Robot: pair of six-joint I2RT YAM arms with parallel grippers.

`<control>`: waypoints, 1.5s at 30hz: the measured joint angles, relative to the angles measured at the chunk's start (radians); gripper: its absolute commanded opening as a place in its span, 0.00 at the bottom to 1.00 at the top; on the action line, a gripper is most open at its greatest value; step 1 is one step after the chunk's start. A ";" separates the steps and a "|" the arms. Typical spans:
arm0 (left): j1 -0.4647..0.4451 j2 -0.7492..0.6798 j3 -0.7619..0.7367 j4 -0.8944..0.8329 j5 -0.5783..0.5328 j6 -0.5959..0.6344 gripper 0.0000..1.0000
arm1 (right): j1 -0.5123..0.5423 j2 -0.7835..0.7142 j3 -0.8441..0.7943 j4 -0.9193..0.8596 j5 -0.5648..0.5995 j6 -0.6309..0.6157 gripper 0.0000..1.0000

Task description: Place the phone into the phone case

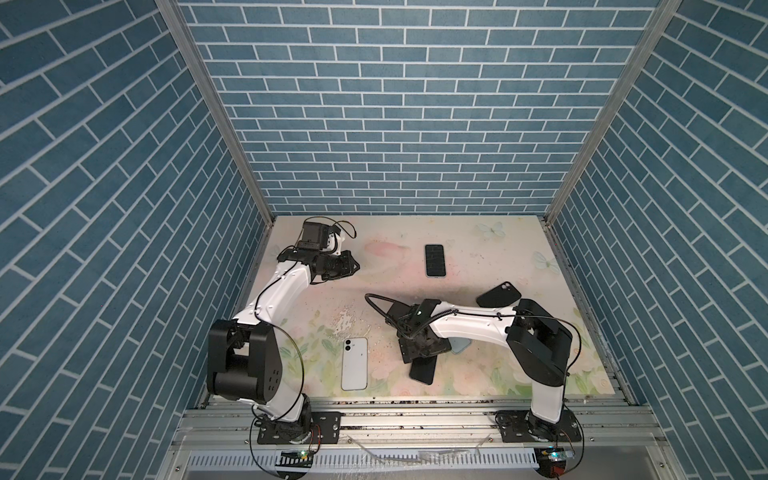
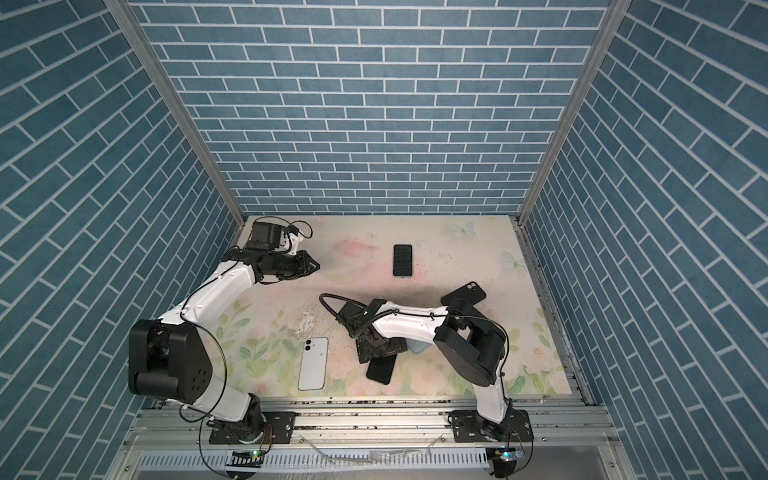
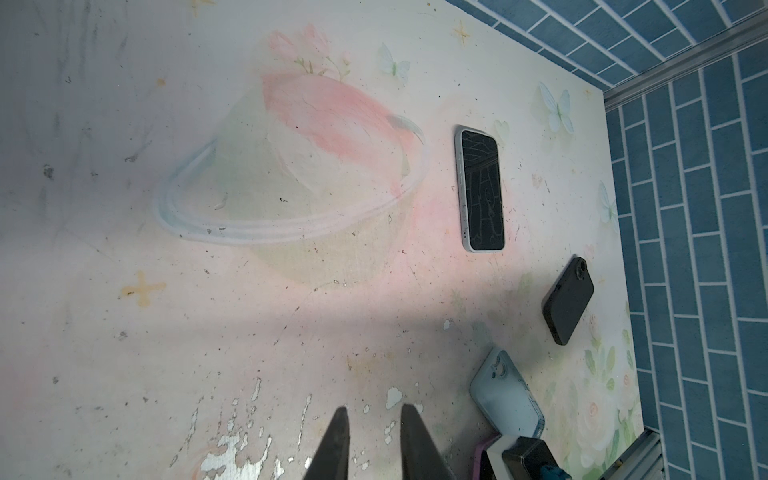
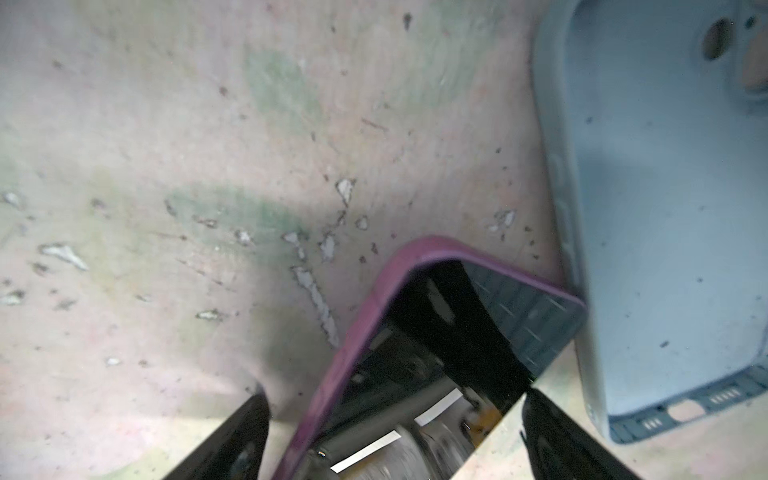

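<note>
The right tool [image 4: 395, 397] stands wide open low over the surface [image 1: 478, 374], its jaws straddling one end of a dark-screened phone [image 4: 436, 353] with a purple frame that lies face up, with no grip that can be told, and an empty light blue case [image 4: 665, 228] lies inside-up just beside that phone's corner. The left tool [image 3: 374, 415], well apart toward the far left, has its jaws drawn close with a narrow gap and nothing between. Farther out lie a white phone [image 1: 354, 363] back-up near the front edge, a face-up phone [image 1: 435, 260] toward the back whose faint screen marks cannot be read, and a black case [image 1: 498, 294] toward the right side.
</note>
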 measured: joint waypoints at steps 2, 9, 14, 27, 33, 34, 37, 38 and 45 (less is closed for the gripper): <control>0.000 0.000 0.000 0.000 0.000 0.000 0.25 | -0.008 -0.014 -0.025 0.026 -0.021 0.021 0.95; 0.000 0.000 0.000 0.000 0.000 0.000 0.25 | -0.033 -0.056 -0.088 0.097 -0.070 0.071 0.95; 0.000 0.000 0.000 0.000 0.000 0.000 0.25 | -0.035 -0.056 -0.088 0.098 -0.071 0.077 0.90; 0.001 0.000 0.000 0.000 0.001 0.000 0.25 | -0.036 0.091 0.126 0.008 -0.022 -0.149 0.80; 0.001 0.000 0.000 0.000 0.002 0.000 0.25 | -0.047 0.150 0.219 -0.018 -0.004 -0.280 0.76; 0.001 0.000 0.000 0.000 0.003 0.000 0.25 | -0.053 0.158 0.230 -0.016 -0.007 -0.306 0.75; 0.002 0.000 0.000 0.000 0.003 0.000 0.25 | -0.070 0.174 0.257 -0.007 -0.037 -0.395 0.75; 0.003 0.000 0.000 0.000 0.003 0.000 0.25 | -0.074 0.177 0.264 -0.001 -0.050 -0.430 0.74; 0.009 0.000 0.000 0.000 0.003 0.000 0.25 | -0.084 0.192 0.293 0.034 -0.092 -0.645 0.87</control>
